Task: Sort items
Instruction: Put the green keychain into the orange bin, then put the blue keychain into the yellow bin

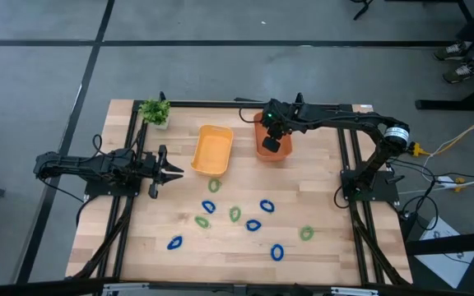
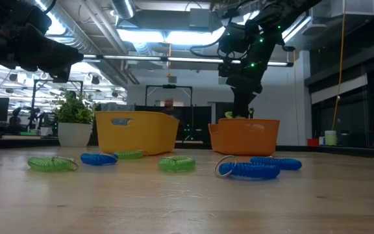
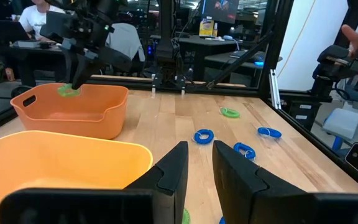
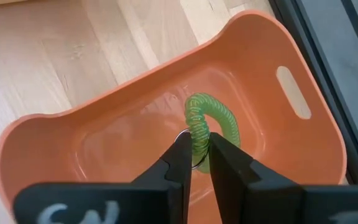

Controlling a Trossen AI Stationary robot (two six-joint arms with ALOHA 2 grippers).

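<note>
**Green ring held over the darker bin, ready to drop**

The right gripper (image 4: pixel 194 155) hangs just above the darker orange bin (image 1: pixel 272 152) near the table's far edge, its fingers pinching a green ring (image 4: pixel 205 124) over the bin's bare floor. I'd say this is the drop-off step of one sorting round: the next move only calls for parting the fingers so the ring falls inside, then swinging back toward the loose rings.

The left gripper (image 1: pixel 174 172) waits raised by the table's left edge, just beside the paler yellow-orange bin (image 1: pixel 212 150), its fingers a little apart with nothing between them.

Counting from above, nine rings lie scattered across the near half of the table: five blue rings (image 1: pixel 208 206) and four green rings (image 1: pixel 234 215). That makes ten with the held one. Both bins look empty from here.
</note>
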